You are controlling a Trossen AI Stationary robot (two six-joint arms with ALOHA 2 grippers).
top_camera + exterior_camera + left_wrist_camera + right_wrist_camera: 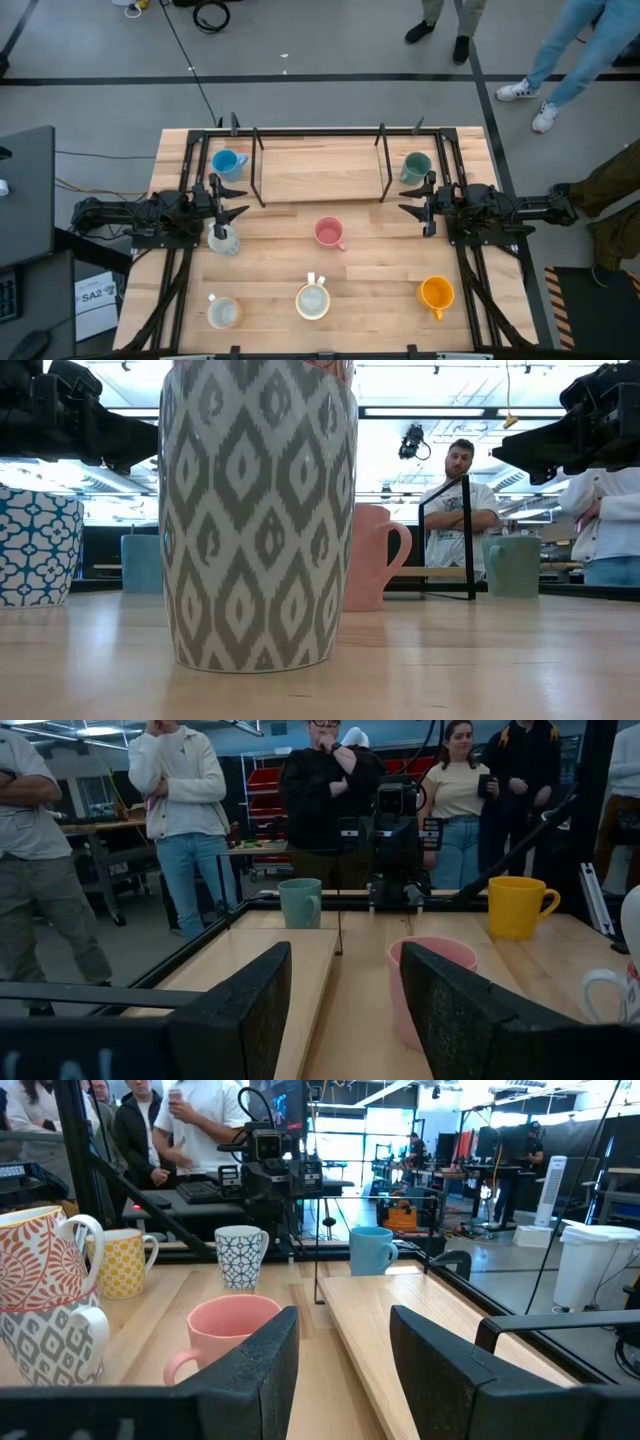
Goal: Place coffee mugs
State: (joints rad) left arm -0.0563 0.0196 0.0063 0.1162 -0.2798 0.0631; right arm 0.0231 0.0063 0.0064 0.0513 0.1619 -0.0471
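Surface: pale wood table (300, 175), black frame along its edges.
Landmark: pink mug (329, 233), near the table's middle, standing upright.
Rack: black wire frame (320, 160) on the table beyond the pink mug.
Blue mug (227, 163): left of the rack, far-left of the pink mug.
Green mug (415, 167): right of the rack, far-right of the pink mug.
Orange mug (437, 293): near-right of the pink mug, well apart from it.
Patterned mug (223, 238): left of the pink mug, under the left arm.
Near-edge mugs: one pale mug (222, 312) near-left of the pink mug; a grey-patterned mug (313, 300) directly nearer than it.
Left gripper (236, 196): left of the pink mug, above the table, fingers apart, holding nothing.
Right gripper (410, 197): right of the pink mug, above the table, fingers apart, holding nothing.
Room: grey floor, cables; people's legs (570, 55) beyond the table.
Clearest in right wrist view: an orange-patterned mug (40, 1260) stacked on the grey-patterned one.
Both wrist views: several people (180, 810) standing beyond the table.
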